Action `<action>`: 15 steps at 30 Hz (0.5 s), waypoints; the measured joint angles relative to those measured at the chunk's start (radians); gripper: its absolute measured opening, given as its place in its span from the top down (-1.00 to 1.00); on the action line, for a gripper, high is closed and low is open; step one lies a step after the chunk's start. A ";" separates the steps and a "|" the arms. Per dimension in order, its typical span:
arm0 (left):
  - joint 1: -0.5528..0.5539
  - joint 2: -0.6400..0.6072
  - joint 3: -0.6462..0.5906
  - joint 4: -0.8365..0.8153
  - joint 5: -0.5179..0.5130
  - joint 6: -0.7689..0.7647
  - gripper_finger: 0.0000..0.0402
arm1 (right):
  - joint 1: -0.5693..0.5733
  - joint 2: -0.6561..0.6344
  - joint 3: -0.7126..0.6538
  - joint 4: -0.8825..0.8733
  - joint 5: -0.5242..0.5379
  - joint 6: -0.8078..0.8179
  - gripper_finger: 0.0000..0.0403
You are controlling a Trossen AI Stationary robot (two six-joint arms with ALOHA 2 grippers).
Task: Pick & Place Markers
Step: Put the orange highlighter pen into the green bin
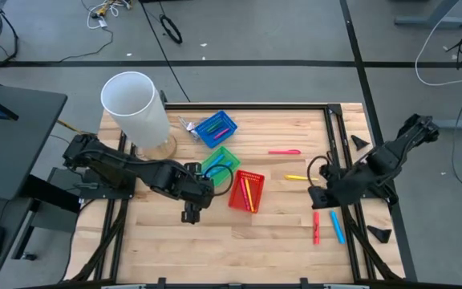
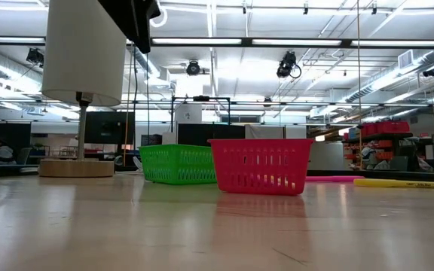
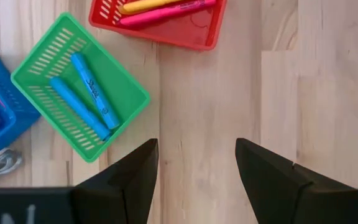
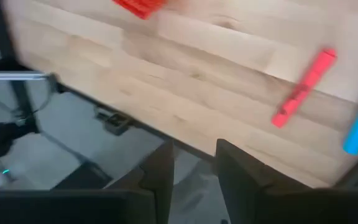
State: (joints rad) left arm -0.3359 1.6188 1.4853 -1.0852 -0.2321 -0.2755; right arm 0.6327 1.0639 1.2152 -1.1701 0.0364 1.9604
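While both sets of jaws stand open and empty, I am between picks: markers lie in the red basket, and a red marker waits on the desk near my right gripper, which I judge should descend next.

bright overhead ceiling strips | soft shadows | right wrist view blurred

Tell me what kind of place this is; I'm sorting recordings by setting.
Probably a robotics lab or workshop in an open industrial hall: a wooden table stands on grey floor with loose cables, and beyond the red basket run long ceiling lights and shelving.
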 joint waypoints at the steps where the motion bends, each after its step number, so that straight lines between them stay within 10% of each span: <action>1: 0.000 0.000 0.000 -0.005 0.000 0.004 -0.11 | 0.009 0.014 0.000 -0.010 -0.005 0.021 0.40; 15: 0.000 0.000 0.000 -0.022 0.000 0.062 -0.11 | 0.045 0.244 0.000 -0.259 -0.119 0.273 0.40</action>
State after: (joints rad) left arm -0.3363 1.6188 1.4853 -1.1069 -0.2317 -0.2138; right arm 0.6773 1.3080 1.2152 -1.4287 -0.0826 2.2331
